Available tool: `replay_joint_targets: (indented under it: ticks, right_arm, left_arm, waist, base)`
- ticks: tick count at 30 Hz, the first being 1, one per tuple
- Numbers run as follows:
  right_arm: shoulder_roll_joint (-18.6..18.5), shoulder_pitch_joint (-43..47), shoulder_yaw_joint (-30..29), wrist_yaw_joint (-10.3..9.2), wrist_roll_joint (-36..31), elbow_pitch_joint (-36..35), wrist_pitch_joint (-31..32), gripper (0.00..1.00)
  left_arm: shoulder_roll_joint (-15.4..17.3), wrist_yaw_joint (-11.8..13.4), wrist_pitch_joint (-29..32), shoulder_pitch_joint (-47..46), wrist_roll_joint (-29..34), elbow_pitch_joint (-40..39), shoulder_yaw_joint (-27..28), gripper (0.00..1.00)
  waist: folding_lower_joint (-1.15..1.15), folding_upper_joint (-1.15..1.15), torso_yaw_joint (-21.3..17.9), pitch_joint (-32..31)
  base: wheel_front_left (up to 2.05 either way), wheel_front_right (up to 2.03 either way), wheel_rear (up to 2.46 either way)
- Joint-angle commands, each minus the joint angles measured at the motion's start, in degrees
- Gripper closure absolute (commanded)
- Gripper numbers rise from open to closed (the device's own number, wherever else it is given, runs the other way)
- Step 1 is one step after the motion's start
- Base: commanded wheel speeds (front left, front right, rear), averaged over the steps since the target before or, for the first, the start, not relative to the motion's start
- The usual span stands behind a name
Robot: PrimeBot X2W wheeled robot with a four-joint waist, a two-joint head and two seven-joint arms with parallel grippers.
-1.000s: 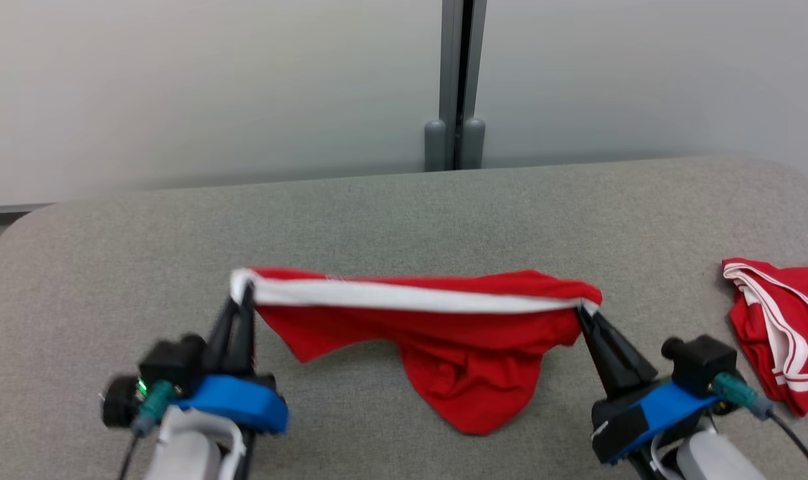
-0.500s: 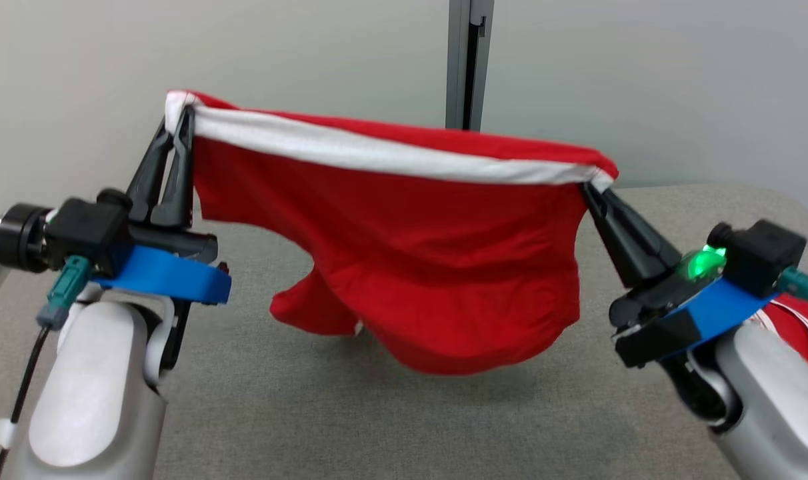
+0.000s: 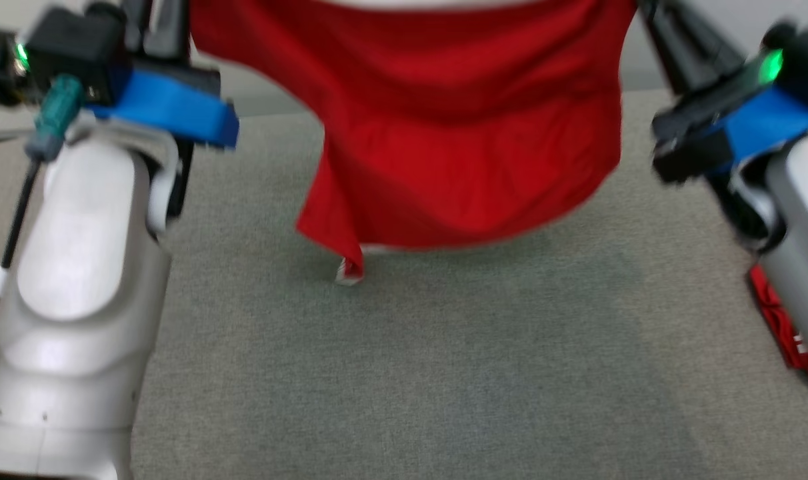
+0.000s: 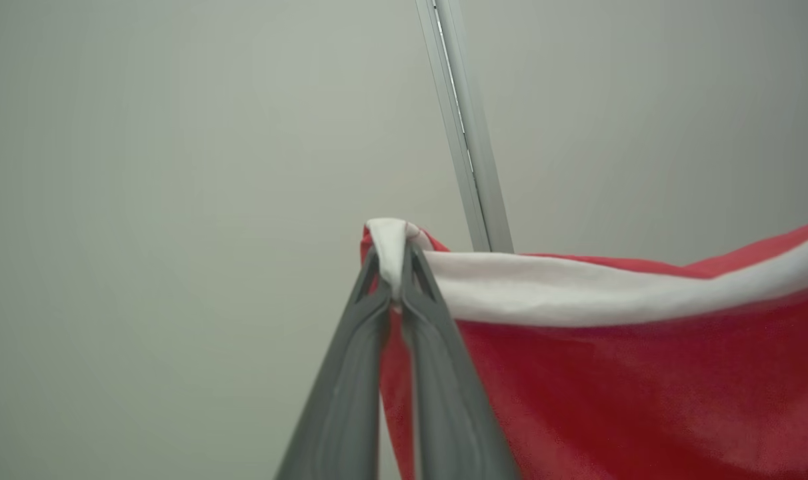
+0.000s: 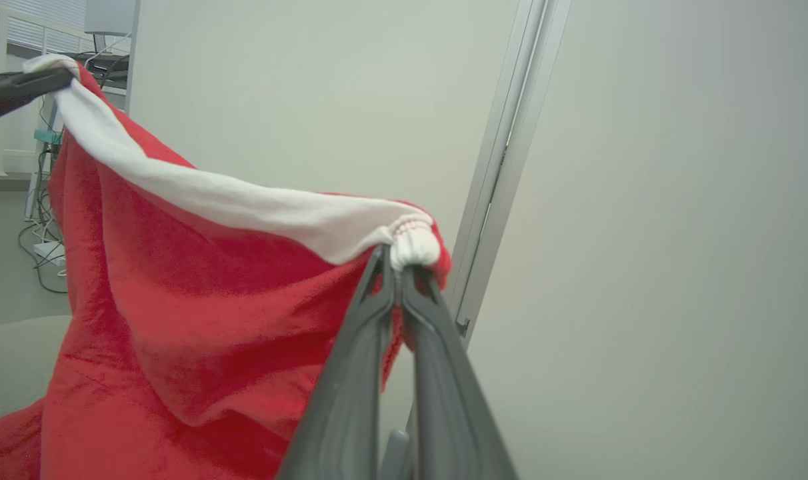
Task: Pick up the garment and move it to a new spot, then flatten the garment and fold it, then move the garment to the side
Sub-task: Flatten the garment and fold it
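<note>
Garment (image 3: 457, 133) has risen higher over bench (image 3: 444, 367); left hand (image 4: 394, 260) and right hand (image 5: 396, 267) each pinch 1 end of white side stripe.

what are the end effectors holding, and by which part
The red garment, by its white side stripe: the left end effector pinches one end, the right end effector the other.

We find the grey surface (image 3: 444, 373) open from the centre to 6 o'clock in the head view, and a hand could pass there. At 12 o'clock the red garment (image 3: 457, 120) hangs as a curtain between the left hand (image 4: 394, 267) and the right hand (image 5: 396, 270), both clamped on its white band, and it bars the far side. A second red garment (image 3: 785, 328) lies at 4 o'clock. The left forearm (image 3: 77, 267) closes 9 o'clock and the right forearm (image 3: 804, 200) closes 3 o'clock.
</note>
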Motion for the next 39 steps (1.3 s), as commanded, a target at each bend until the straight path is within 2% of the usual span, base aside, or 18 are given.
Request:
replay_joint_targets:
  ticks: [1, 4, 6, 10, 14, 22, 26, 30, 39]
  right_arm:
    - [0.15, -1.73, -0.57, -0.03, -0.81, 0.86, -0.40, 1.00]
    - [1.71, -8.00, -3.23, -0.03, -4.09, 5.26, -0.82, 1.00]
    - [2.14, -11.05, -5.13, -0.03, -6.75, 5.35, -0.88, 1.00]
    - [2.65, -9.27, -7.24, -0.03, -10.04, 4.21, -0.83, 1.00]
    - [1.94, -0.21, -4.42, -0.03, -10.83, 3.07, -0.83, 1.00]
    - [1.86, 23.84, 2.50, -0.03, -6.27, 2.58, -0.85, 1.00]
    - [3.09, 33.60, 1.31, -0.04, -2.70, 1.82, -0.84, 1.00]
    - [4.00, 43.03, -0.59, -0.08, -1.42, 0.67, -0.84, 1.00]
    - [2.67, 55.71, -1.53, -0.08, -0.77, -3.86, -0.85, 1.00]
  left_arm:
    - [-0.11, 0.42, -0.64, -1.86, 0.89, 0.40, 0.02, 1.00]
    - [-0.77, 2.17, -2.77, -7.15, 1.52, 3.31, 0.86, 1.00]
    - [-1.32, 2.54, -3.57, -9.76, 1.67, 4.21, 1.05, 1.00]
    - [-2.41, 2.25, -3.89, -7.87, 1.44, 2.39, 1.24, 1.00]
    - [-3.70, 2.07, -3.93, 2.18, 0.36, -0.32, 2.03, 1.00]
    - [-7.37, 2.49, -3.95, 30.54, -3.92, -0.69, 6.14, 1.00]
    - [-8.42, 3.59, -3.96, 41.11, -5.53, -1.54, 8.39, 1.00]
    - [-8.65, 4.38, -3.96, 48.93, -6.35, -2.45, 10.11, 1.00]
    - [-8.54, 2.99, -3.96, 59.37, -3.99, -3.80, 12.00, 1.00]
  waist:
    - [-0.01, 0.00, 1.49, 1.76]
    - [-0.01, 0.00, 1.90, 3.30]
    - [-0.01, 0.00, 2.34, 3.93]
    - [-0.01, 0.00, 3.11, 3.90]
    - [-0.01, 0.00, 3.59, 2.59]
    - [-0.01, 0.00, 3.89, -0.84]
    - [-0.01, 0.00, 4.53, -3.63]
    - [-0.01, 0.00, 4.93, -7.03]
    - [-0.01, 0.00, 4.57, -11.31]
  base:
    - [0.00, 0.00, 0.00]
    - [0.00, 0.00, 0.00]
    - [0.00, 0.00, 0.00]
    - [0.00, 0.00, 0.00]
    - [0.00, 0.00, 0.00]
    - [0.00, 0.00, 0.00]
    - [0.00, 0.00, 0.00]
    - [0.00, 0.00, 0.00]
    - [0.00, 0.00, 0.00]
